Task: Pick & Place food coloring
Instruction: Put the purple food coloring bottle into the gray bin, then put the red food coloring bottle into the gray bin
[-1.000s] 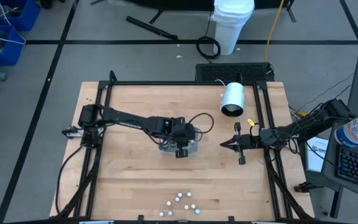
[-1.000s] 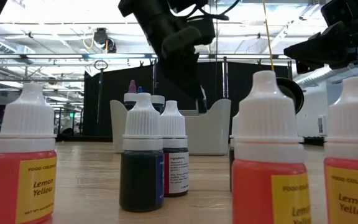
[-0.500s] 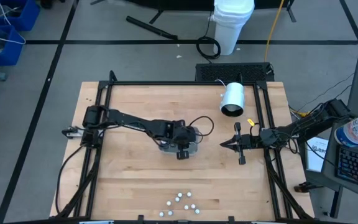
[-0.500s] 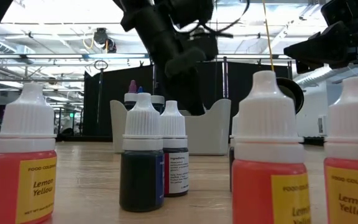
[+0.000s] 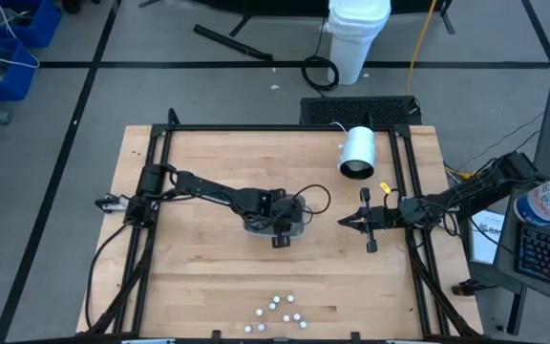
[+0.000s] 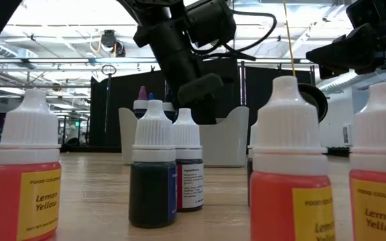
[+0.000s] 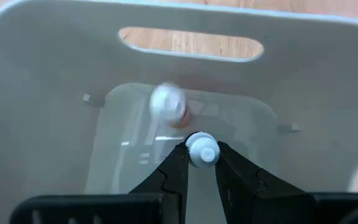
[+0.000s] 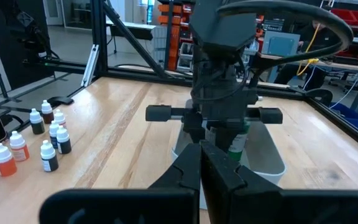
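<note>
At the near edge of the table, a group of food coloring bottles stood upright and close together. In the low view the nearest ones had white caps and red-orange bodies with yellow "Lemon Yellow" labels, and behind them stood two dark-bodied ones.

Farther back, near the middle of the table, was the grey tray. The left gripper was lowered inside it, and its fingers were closed narrowly on the white cap of one small bottle. Another bottle, with a white cap and an orange body, stood on the tray floor just beyond the held one.

The right gripper waited to the right of the tray, well apart from it, with its fingers pressed together and holding nothing.

At the far side of the table, a large white cylinder lay on its side.
</note>
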`<action>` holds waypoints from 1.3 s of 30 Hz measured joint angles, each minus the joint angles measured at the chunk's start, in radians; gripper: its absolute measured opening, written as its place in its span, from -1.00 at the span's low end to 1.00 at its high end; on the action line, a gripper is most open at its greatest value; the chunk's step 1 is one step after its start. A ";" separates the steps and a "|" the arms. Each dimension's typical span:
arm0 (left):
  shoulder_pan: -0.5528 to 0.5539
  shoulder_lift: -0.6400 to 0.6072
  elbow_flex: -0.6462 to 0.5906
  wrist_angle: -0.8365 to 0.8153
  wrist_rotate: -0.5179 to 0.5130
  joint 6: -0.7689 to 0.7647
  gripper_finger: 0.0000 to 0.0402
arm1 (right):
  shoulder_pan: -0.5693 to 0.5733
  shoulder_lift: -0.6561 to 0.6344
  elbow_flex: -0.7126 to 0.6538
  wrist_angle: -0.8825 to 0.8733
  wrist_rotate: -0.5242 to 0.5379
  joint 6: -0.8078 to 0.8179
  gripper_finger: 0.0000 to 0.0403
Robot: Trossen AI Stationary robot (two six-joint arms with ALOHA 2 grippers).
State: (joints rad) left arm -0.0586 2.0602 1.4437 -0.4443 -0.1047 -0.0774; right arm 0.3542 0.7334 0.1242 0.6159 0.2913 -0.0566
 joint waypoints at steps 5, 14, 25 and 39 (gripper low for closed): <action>0.000 -0.008 0.001 0.003 0.000 0.005 -0.59 | 0.000 0.000 0.000 0.000 0.000 0.000 -1.00; -0.001 -0.017 0.001 -0.003 0.000 0.036 -0.12 | 0.000 0.000 0.000 0.000 0.000 0.000 -1.00; -0.115 -0.222 0.150 -0.165 -0.082 0.118 0.07 | 0.000 0.000 0.000 -0.008 0.000 -0.008 -1.00; -0.545 -0.355 0.051 -0.126 -0.076 0.047 0.08 | 0.000 0.000 0.000 -0.015 -0.001 -0.008 -1.00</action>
State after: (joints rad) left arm -0.6036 1.7051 1.4948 -0.5702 -0.1802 -0.0301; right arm 0.3542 0.7334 0.1242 0.6008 0.2905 -0.0643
